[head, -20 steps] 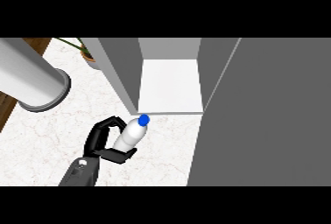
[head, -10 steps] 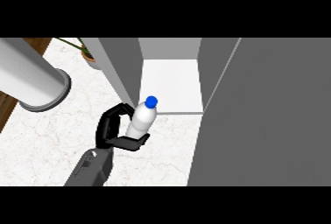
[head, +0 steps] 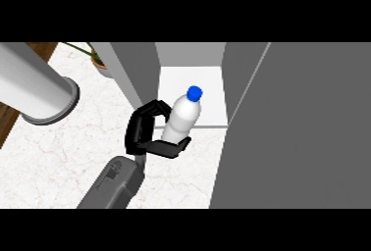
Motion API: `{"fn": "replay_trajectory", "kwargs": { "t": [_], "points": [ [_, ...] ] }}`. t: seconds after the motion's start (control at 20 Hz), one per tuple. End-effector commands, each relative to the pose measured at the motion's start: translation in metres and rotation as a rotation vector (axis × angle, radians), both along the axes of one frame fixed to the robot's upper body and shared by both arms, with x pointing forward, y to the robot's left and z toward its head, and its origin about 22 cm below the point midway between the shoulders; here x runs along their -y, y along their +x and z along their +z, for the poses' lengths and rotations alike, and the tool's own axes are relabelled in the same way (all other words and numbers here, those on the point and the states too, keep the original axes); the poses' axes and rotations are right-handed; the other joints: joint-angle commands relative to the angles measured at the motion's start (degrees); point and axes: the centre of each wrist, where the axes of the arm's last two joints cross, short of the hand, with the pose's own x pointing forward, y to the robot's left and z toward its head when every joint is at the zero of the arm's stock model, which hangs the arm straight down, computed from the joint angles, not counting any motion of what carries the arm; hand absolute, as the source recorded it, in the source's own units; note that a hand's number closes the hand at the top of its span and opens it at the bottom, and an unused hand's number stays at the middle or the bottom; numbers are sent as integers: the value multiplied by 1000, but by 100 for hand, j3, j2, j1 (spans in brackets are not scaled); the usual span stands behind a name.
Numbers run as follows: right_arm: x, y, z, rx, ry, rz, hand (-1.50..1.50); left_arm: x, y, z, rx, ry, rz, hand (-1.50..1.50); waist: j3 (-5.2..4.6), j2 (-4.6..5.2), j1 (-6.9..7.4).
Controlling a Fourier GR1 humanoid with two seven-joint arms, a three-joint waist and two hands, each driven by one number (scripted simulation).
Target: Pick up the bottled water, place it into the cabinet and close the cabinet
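The bottled water point(head: 182, 116) is white with a blue cap and stands nearly upright in the air. My left hand point(head: 148, 137) is shut on it, fingers arching along its left side and thumb under its lower part. The bottle hangs at the front lip of the open cabinet, its cap over the white shelf floor point(head: 196, 83). The cabinet's grey left wall point(head: 134, 68) rises just behind the hand. The open cabinet door point(head: 297, 137) is the big grey panel filling the right side. My right hand does not show.
A thick pale grey cylinder point(head: 33, 86) crosses the upper left above the white marble counter point(head: 65, 152). A potted plant point(head: 98, 61) stands at the back, left of the cabinet. Wooden floor point(head: 11, 122) shows past the counter's left edge.
My left hand has carried the bottle up and to the right, from over the counter to the cabinet's opening. The bottle has come more upright.
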Motion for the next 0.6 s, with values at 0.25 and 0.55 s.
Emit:
{"fn": "replay_trajectory", "kwargs": {
  "t": [0.25,0.55],
  "points": [
    [5,-24,8,45,20,-33,-150,34,17,24,-10,63,48,150,0,10,-55],
    [14,-25,11,51,10,-17,-150,54,36,44,-56,92,69,150,0,22,-93]
  ]
}}
